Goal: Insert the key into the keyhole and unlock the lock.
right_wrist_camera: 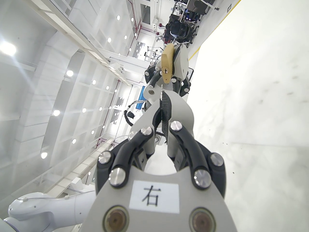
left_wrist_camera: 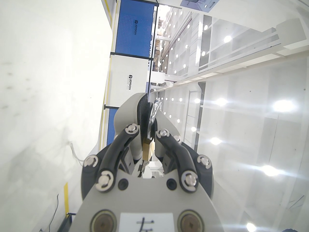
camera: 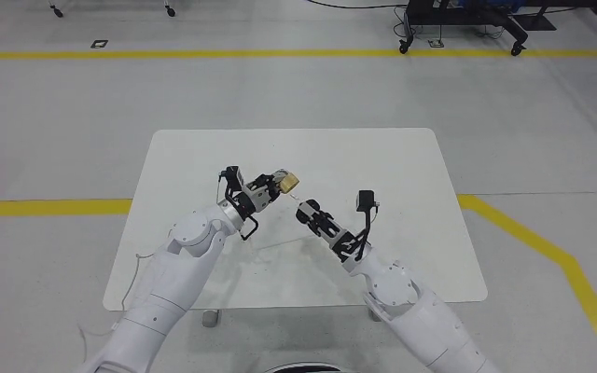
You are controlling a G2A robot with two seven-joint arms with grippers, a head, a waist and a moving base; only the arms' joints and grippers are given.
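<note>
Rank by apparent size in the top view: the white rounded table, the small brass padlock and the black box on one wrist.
Largest by far: white rounded table.
Then brass padlock and black wrist box: they look about alike, so I won't rank them.

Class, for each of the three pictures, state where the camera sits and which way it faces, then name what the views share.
Top view: above the arms, looking down at the white table; both arms show, left claw gripping the padlock, right claw near it.
Left wrist view: on the left wrist, looking along its claw, shut on the padlock, toward the hall.
Right wrist view: on the right wrist, looking along its claw, pinching the key, toward the padlock.
Shared: the padlock appears in all three.
</note>
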